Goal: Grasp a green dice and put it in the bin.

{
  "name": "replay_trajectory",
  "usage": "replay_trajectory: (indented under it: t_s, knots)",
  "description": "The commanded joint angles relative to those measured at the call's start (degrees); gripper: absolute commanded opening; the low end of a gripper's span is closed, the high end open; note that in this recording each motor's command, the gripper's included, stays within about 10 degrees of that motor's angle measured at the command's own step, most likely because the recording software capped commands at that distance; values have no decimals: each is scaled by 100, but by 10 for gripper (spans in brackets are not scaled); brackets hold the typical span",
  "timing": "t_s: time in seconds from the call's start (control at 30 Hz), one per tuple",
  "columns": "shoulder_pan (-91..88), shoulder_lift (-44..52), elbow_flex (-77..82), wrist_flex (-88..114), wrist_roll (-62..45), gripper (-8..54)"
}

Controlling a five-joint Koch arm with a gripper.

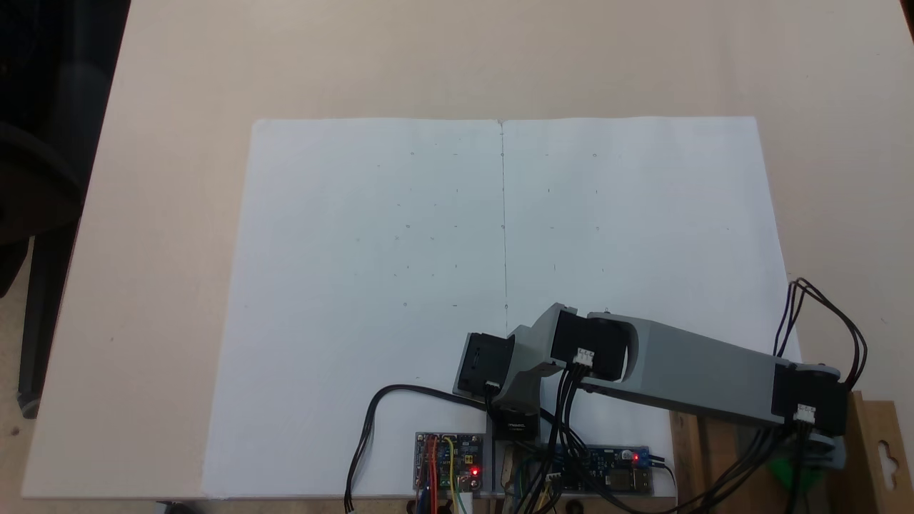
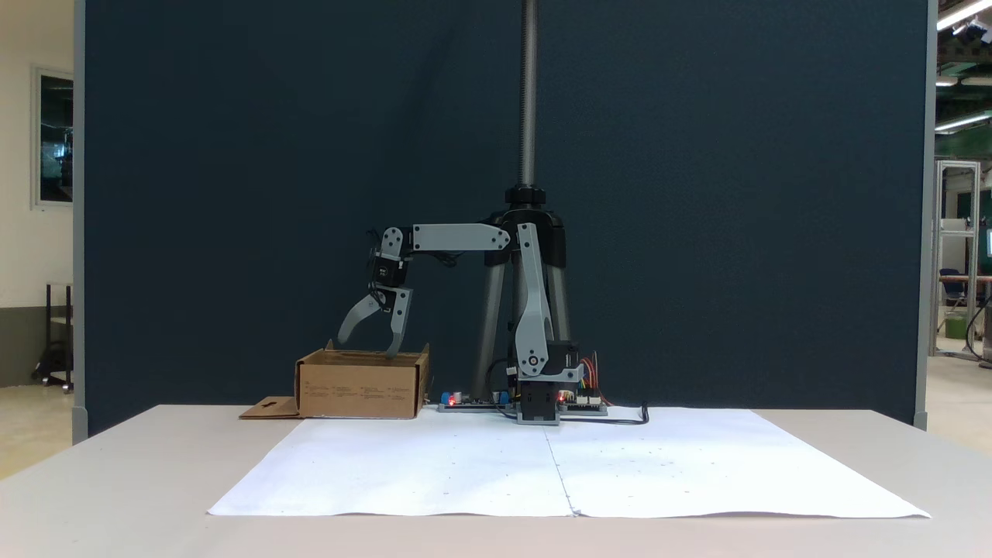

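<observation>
The bin (image 2: 360,384) is a low brown cardboard box at the left in a fixed view, with its flap (image 2: 267,407) lying flat on the table. My gripper (image 2: 368,345) hangs just above the box's opening, jaws spread apart and pointing down, with nothing between them. In the fixed view from above, the bin (image 1: 867,442) sits at the bottom right under the arm's end. There a bright green patch, the green dice (image 1: 789,475), shows inside the box, partly covered by the arm and black cables.
Two white paper sheets (image 1: 500,285) cover the middle of the table. Circuit boards with red lights (image 1: 450,460) and cables lie at the arm's base (image 2: 539,403). A tripod (image 2: 527,194) and a dark blue panel stand behind.
</observation>
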Motion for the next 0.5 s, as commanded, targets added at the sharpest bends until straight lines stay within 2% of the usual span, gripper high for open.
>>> replay_trajectory:
  t_s: [0.0,0.33,0.47]
  knots:
    - [105,185,-44,-229,-457,451]
    - [-70,281,-53,-1169,-360,429]
    - [-536,668,-79,-2030,352,423]
